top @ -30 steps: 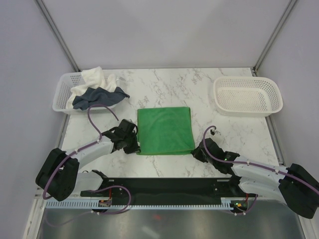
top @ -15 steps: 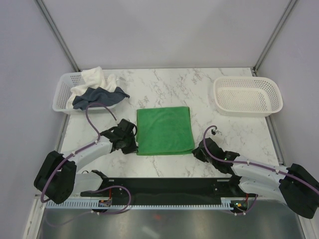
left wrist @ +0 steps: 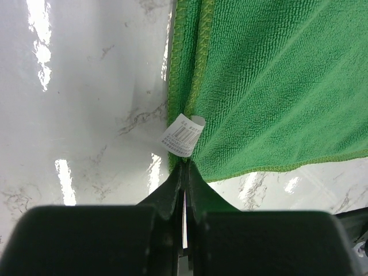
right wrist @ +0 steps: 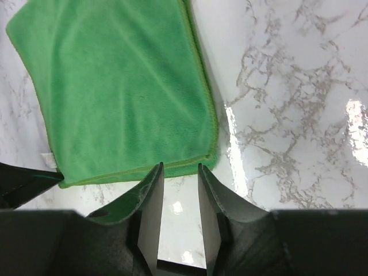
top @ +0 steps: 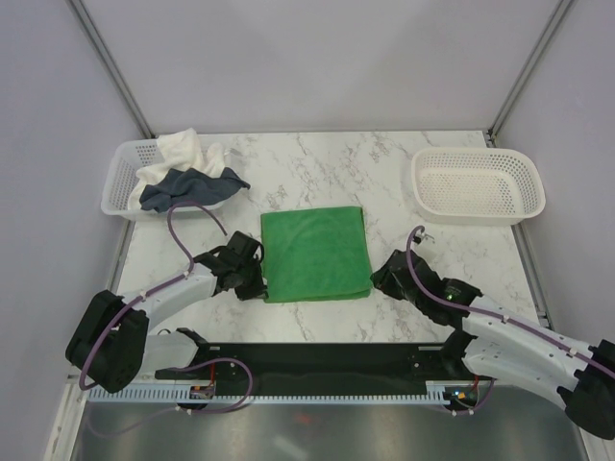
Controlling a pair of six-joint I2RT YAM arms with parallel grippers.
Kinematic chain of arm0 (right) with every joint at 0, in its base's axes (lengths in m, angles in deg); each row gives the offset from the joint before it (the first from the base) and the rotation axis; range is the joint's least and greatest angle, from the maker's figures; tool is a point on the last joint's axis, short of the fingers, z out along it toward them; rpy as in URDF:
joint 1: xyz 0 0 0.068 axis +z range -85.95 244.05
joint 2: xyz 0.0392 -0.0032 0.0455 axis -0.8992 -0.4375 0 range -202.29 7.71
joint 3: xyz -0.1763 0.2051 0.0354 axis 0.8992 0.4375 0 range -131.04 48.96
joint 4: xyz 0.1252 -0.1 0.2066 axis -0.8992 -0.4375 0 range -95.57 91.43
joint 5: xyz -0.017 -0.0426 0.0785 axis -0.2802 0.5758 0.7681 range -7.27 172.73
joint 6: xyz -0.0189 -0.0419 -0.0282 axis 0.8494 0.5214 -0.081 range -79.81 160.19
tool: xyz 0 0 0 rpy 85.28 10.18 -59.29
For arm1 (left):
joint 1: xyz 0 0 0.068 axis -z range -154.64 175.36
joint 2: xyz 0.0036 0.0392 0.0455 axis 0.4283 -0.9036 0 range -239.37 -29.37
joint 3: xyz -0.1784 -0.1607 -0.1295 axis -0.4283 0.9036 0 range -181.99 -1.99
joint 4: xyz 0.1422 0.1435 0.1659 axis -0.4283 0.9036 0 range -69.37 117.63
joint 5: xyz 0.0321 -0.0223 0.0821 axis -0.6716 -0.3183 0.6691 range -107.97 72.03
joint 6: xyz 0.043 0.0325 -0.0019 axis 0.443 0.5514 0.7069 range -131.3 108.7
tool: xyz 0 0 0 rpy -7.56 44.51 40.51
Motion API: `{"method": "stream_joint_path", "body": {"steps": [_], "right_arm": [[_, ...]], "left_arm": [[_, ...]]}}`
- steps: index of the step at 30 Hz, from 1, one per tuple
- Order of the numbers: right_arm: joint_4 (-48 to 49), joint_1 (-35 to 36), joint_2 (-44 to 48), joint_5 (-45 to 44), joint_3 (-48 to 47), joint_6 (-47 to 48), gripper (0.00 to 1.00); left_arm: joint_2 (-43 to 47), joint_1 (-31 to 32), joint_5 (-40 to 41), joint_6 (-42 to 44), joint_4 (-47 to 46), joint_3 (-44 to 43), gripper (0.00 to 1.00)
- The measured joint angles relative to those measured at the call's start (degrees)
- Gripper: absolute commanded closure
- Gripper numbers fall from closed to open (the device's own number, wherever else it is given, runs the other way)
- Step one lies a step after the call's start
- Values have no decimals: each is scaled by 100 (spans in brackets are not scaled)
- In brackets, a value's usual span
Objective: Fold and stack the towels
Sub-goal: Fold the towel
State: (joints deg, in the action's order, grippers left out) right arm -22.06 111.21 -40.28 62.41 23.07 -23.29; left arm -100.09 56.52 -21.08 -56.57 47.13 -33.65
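Left hand pinches green towel at its corner; right hand, fingers parted, beside it.

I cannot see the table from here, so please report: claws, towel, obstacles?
Left claw shut on near corner of green towel. Right claw open at the other near corner. Towel lies folded flat, nothing in the way.

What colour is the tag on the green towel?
Small rectangular tag: white, dark print; left wrist view.
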Motion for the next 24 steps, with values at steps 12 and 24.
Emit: {"method": "stream_joint_path", "body": {"steps": [12,24], "right_arm": [[-79,0,-1180,7,-363,-127,57],[505,0,-1604,13,-125,-286,61]], "left_arm": [[-44,0,-2,70,-7,0,98],[-127,0,-2,122,-7,-31,98]]}}
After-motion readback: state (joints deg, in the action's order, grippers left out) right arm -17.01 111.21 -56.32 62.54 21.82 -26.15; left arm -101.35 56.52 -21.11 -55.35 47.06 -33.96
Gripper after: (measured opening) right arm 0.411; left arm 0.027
